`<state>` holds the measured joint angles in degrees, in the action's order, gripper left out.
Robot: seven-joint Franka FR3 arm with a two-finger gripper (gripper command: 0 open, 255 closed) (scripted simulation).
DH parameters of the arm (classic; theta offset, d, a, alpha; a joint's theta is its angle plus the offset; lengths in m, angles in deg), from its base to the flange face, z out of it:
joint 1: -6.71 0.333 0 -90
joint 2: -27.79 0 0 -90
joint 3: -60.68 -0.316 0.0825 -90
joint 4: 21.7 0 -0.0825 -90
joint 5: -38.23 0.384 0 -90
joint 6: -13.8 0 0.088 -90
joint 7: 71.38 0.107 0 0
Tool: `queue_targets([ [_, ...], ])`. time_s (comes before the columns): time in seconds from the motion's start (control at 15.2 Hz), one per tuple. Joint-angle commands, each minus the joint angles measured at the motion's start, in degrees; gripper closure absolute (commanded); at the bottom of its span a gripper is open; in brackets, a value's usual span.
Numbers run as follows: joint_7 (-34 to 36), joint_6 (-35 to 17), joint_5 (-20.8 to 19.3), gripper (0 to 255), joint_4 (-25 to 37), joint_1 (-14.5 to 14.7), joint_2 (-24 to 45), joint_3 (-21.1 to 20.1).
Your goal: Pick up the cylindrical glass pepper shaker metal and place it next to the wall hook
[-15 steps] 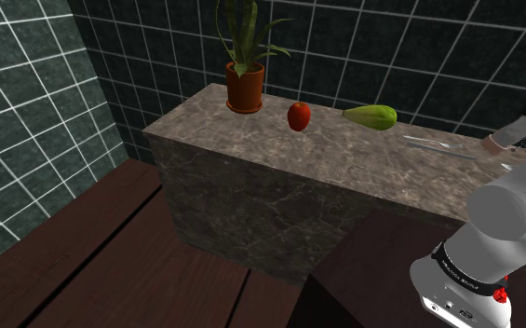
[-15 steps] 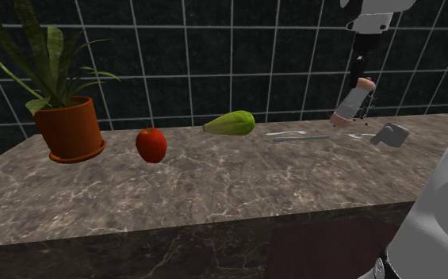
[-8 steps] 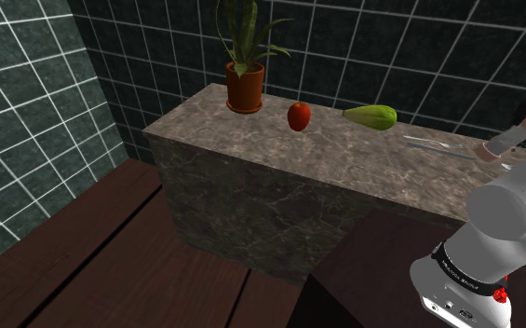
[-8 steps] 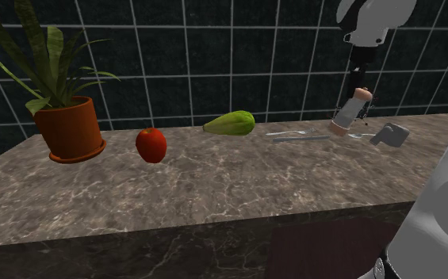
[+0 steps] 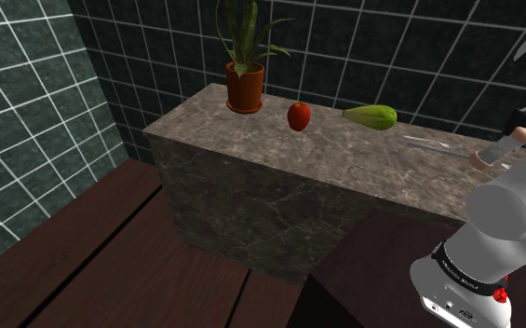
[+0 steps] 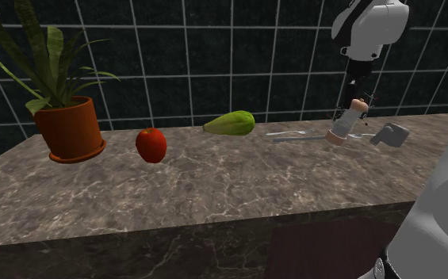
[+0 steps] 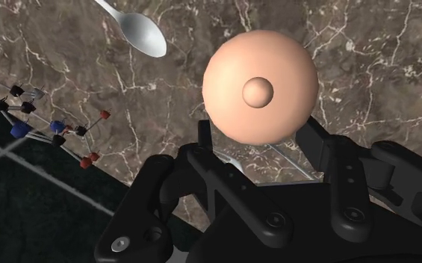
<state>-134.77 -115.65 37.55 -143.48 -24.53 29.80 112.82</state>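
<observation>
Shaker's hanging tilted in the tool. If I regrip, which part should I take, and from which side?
Probably grip the pepper shaker on its straight middle barrel, between its peach end caps, approached side-on, square to its long axis. The barrel is round and even; the caps are domed. The tool clasps it near the upper cap.
</observation>
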Motion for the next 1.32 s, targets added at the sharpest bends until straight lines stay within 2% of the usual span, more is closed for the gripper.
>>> queue_targets([
  [0.0,-0.27,-0.76,0.5,255,-0.43,-0.05,0.49,-0.03],
  [0.4,-0.27,-0.76,0.5,255,-0.43,-0.05,0.49,-0.03],
  [0.46,-0.27,-0.76,0.49,0,-0.43,-0.05,0.48,-0.03],
  [0.79,-0.27,-0.76,0.49,0,-0.43,-0.05,0.49,-0.03],
  [1.06,3.79,6.31,-5.21,0,2.8,0.83,-5.43,-0.61],
  [1.25,3.79,6.3,-5.2,0,2.8,0.75,-5.43,-0.68],
])
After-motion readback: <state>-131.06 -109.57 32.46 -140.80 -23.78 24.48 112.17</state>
